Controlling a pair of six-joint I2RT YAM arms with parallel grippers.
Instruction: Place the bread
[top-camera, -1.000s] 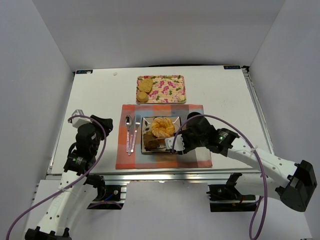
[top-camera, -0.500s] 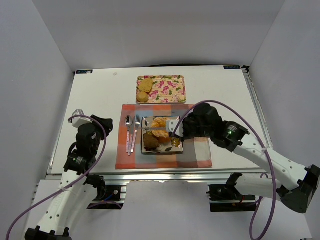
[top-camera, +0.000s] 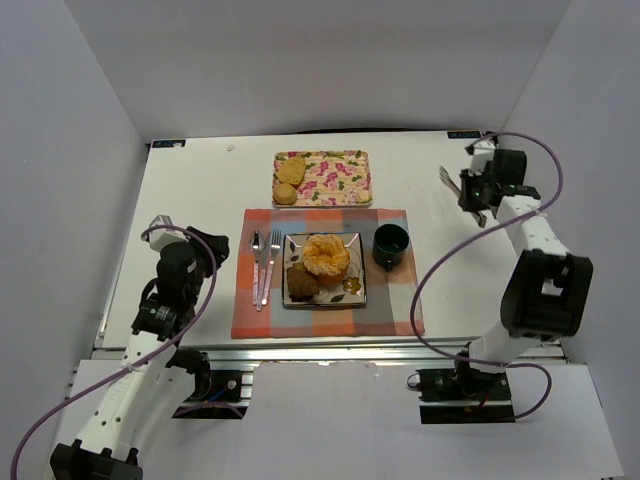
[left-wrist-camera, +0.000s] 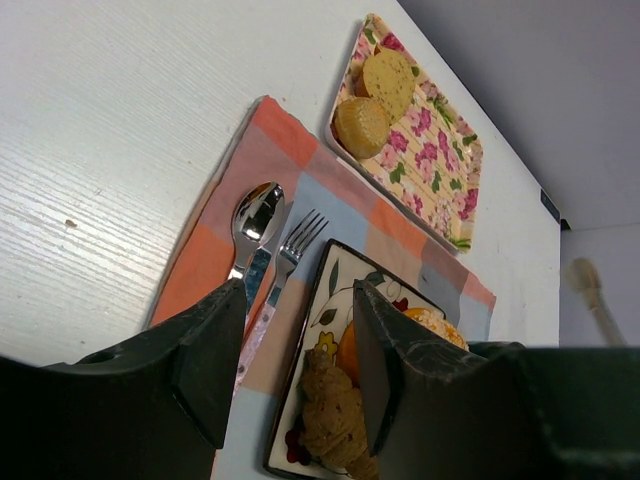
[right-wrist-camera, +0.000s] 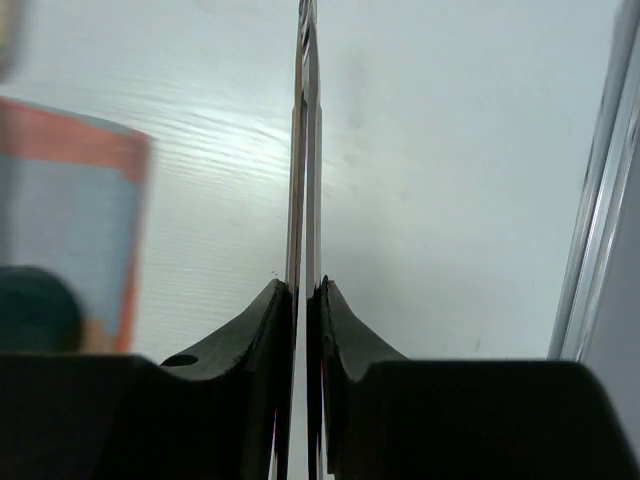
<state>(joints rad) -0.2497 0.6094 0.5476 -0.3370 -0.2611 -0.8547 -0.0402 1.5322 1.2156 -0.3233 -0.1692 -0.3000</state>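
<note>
r wrist — r hand (right-wrist-camera: 306, 290) grips thin tool (right-wrist-camera: 303, 120) | top — bread (top-camera: 326, 255) on plate (top-camera: 358, 270)

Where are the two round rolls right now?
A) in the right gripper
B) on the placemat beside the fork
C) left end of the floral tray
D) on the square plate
C: both round rolls lie at the floral tray's left end; the right gripper clamps only a thin metal utensil.
</note>
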